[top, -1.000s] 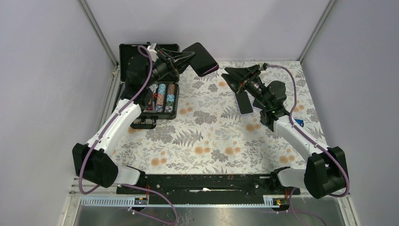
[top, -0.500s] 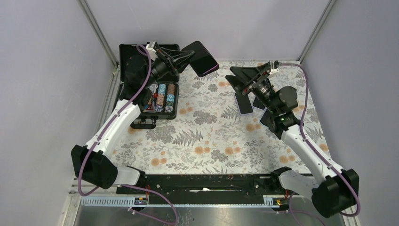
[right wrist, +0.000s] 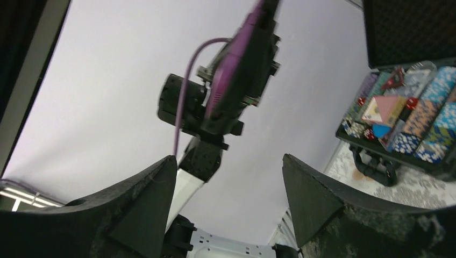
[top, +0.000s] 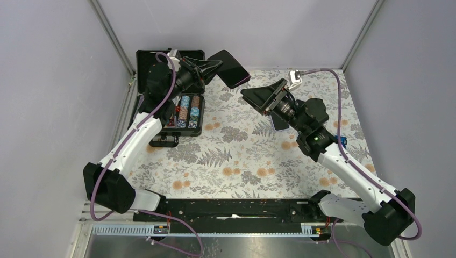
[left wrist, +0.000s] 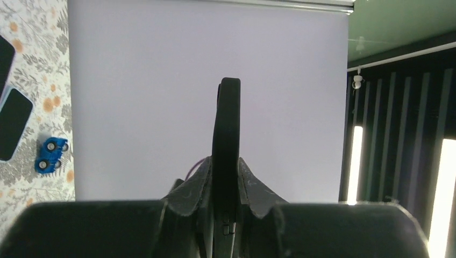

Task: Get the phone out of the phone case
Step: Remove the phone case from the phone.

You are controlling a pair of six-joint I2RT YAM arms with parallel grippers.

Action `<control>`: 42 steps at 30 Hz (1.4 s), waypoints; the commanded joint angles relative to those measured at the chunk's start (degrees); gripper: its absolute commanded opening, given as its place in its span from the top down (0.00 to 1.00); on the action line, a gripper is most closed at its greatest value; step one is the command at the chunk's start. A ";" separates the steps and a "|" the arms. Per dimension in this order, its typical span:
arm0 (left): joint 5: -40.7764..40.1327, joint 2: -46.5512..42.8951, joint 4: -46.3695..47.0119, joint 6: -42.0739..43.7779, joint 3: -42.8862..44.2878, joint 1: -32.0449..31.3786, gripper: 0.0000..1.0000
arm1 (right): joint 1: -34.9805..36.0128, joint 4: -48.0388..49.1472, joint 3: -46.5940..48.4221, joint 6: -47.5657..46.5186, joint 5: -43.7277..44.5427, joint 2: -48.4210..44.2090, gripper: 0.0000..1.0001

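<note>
The case (top: 232,67) is held off the table (top: 236,156) in the upper centre of the overhead frame, close to the back wall. The left gripper (top: 216,65) is clamped tight on one end of it. In the left wrist view the case (left wrist: 226,118) is seen edge-on and upright, pinched between the fingers of the left gripper (left wrist: 226,167), with its far end free. A purple rim is shown along the case (right wrist: 244,48) in the right wrist view. Whether anything sits inside the case cannot be told. The right gripper (top: 259,97) is spread wide and grips nothing. It is raised right of centre, aimed at the case, and is separated from it by a gap of open air. In its own view the right gripper (right wrist: 228,161) frames the case from below without contact. A phone (top: 278,124) is laid flat on the table right of centre, partly covered by the right arm. It is also seen at the left edge of the left wrist view (left wrist: 13,124). An open chip box (top: 185,113) is placed at the table's upper left, below the left arm. A blue toy car (top: 342,140) is placed near the right edge. Open tabletop is found across the lower half of the overhead frame.
</note>
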 commanded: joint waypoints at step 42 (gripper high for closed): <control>1.59 -0.92 -1.11 -9.49 1.69 -0.14 1.00 | 5.95 20.40 -1.74 -13.82 -3.84 12.90 0.90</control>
